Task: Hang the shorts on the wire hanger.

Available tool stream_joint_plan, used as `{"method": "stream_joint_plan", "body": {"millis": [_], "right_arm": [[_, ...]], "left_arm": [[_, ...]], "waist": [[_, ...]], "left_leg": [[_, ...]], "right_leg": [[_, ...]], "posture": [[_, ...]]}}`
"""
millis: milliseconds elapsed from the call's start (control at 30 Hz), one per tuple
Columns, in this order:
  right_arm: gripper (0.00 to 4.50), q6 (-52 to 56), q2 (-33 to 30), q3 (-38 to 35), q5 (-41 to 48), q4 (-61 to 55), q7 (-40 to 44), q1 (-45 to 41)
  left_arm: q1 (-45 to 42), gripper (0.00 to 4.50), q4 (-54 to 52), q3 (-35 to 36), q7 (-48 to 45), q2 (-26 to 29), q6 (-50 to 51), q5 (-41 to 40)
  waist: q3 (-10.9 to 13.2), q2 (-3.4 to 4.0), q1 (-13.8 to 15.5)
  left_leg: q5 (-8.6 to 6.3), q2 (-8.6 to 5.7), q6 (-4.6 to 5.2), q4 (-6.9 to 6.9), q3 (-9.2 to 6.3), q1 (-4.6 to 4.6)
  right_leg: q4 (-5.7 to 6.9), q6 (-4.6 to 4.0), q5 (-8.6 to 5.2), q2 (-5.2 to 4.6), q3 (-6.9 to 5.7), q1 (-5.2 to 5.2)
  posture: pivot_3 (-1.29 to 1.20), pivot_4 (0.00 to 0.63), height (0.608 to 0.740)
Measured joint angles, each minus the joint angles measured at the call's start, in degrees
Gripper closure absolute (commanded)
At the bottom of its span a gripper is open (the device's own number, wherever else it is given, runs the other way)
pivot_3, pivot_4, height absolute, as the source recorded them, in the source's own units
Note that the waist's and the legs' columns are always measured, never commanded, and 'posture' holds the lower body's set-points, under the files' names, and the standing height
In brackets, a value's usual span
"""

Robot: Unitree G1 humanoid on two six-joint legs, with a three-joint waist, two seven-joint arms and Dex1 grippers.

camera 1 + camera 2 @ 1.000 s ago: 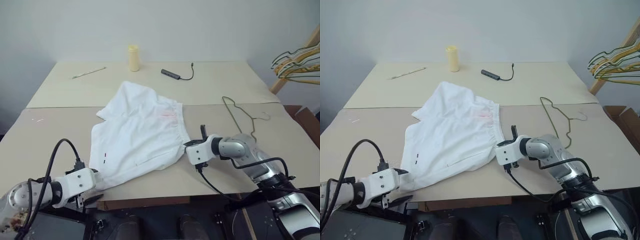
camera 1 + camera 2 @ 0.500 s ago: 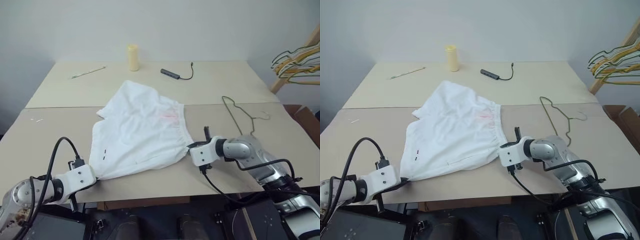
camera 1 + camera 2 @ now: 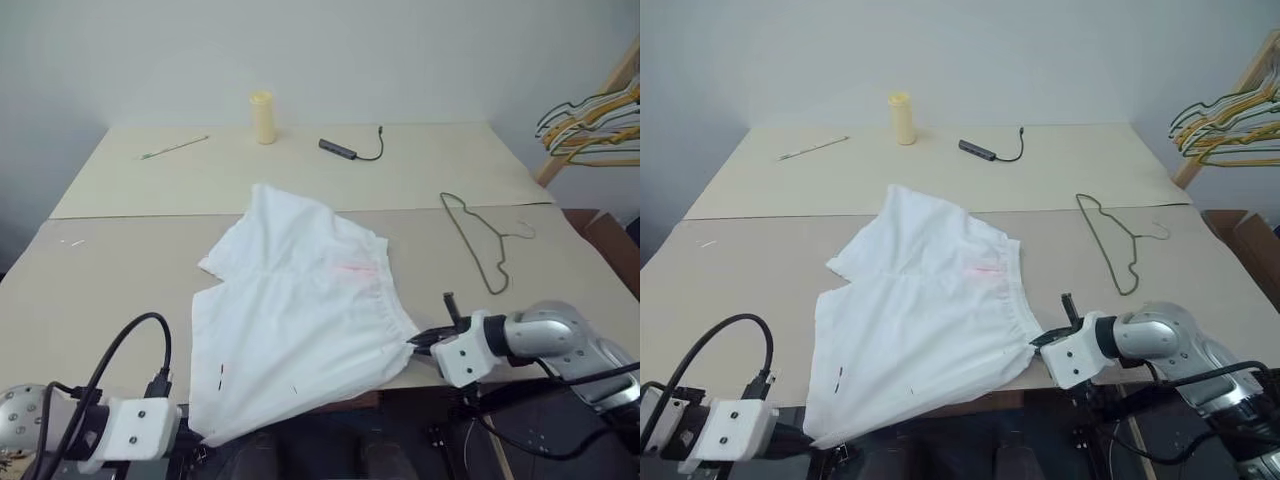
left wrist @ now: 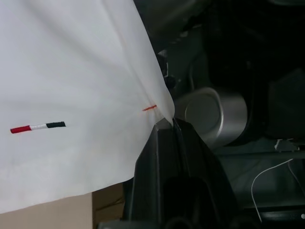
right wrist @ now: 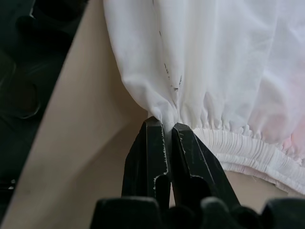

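Note:
The white shorts (image 3: 300,320) lie spread on the table, their near part drawn over the front edge. My left gripper (image 4: 167,121) is shut on the hem corner, close to the red and black mark (image 4: 37,127). My right gripper (image 5: 164,129) is shut on the end of the gathered waistband (image 5: 248,148), at the table's front right (image 3: 415,342). The thin dark wire hanger (image 3: 478,242) lies flat on the table to the right of the shorts, apart from both grippers.
At the back of the table (image 3: 120,260) stand a yellow cylinder (image 3: 262,116), a pencil (image 3: 175,148) and a black cabled device (image 3: 345,150). Yellow and green hangers (image 3: 595,125) hang on a wooden rack at the far right.
My left gripper closed on the hem corner. Both grippers pulled back toward me, dragging the shorts nearer so that their near edge now hangs over the table's front.

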Motion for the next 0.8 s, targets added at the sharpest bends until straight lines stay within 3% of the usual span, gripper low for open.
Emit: {"method": "stream_joint_plan", "body": {"millis": [33,133,267,300,500,633,733,800], "right_arm": [[4.5,-0.1,0.0,-0.4,0.0,0.0,-0.1,0.2],[3.64,0.9,0.0,-1.6,0.9,-0.6,0.0,0.6],[2.41,4.6,-1.3,-3.7,5.8,-2.5,2.5,2.5],[1.95,7.9,-2.2,-4.8,9.4,-3.8,3.8,3.5],[1.95,24.6,-3.6,-13.9,21.2,-0.4,4.6,-1.9],[1.95,41.5,2.3,-12.7,15.4,8.3,-7.2,-12.6],[1.95,55.3,7.8,-9.4,8.3,16.6,-17.5,-18.4],[1.95,58.8,9.3,-7.7,5.8,19.8,-20.8,-19.4]], "left_arm": [[0.0,4.48,-0.3,0.0,-0.4,0.0,0.0,-0.3],[-0.6,3.91,-0.2,0.0,-0.8,0.0,0.1,-1.3],[-1.0,2.84,1.7,1.3,-2.0,-0.1,-0.1,-2.1],[-1.5,2.41,2.6,2.3,-2.9,-0.4,-0.3,-3.1],[-10.5,2.41,9.6,7.9,-4.3,-1.2,2.2,-11.7],[-23.1,2.41,9.6,6.6,5.6,-2.9,13.0,-21.3],[-29.8,2.41,6.7,4.7,15.0,-4.6,22.6,-29.9],[-31.3,2.41,5.4,4.2,17.8,-4.7,25.5,-33.0]], "waist": [[0.0,0.0,0.0],[0.0,0.0,-0.1],[0.0,0.0,0.0],[0.0,0.01,0.0],[0.0,0.01,-0.1],[-0.1,-0.06,-0.4],[-0.1,-0.07,-1.0],[-0.1,-0.03,-1.2]], "left_leg": [[0.0,0.0,0.0,0.0,0.01,0.04],[0.0,0.01,0.0,0.0,0.03,0.0],[0.0,0.0,0.0,0.0,0.01,-0.02],[0.0,0.0,0.0,0.0,0.01,-0.03],[-0.03,0.07,-0.04,0.0,-0.01,0.47],[-0.01,0.07,-0.01,0.0,0.0,0.55],[0.0,-0.02,0.0,0.0,-0.13,0.07],[0.0,-0.07,0.0,0.0,-0.17,-0.31]], "right_leg": [[0.0,0.01,-0.02,0.0,0.0,-0.01],[0.01,-0.01,-0.01,0.01,0.01,0.03],[-0.01,-0.07,0.02,0.01,0.01,0.16],[0.0,-0.07,0.02,-0.01,0.01,0.17],[-0.07,0.23,-0.17,0.0,-0.01,0.38],[-0.05,-0.15,0.07,0.0,-0.01,0.65],[0.01,0.31,0.34,0.05,0.04,0.4],[0.05,0.34,0.34,0.05,0.04,0.02]], "posture": [[-0.03,0.103,0.74],[-0.04,0.105,0.74],[-0.04,0.105,0.74],[-0.05,0.104,0.74],[-0.05,0.096,0.74],[-0.05,0.088,0.74],[-0.05,0.089,0.74],[-0.05,0.09,0.74]]}}
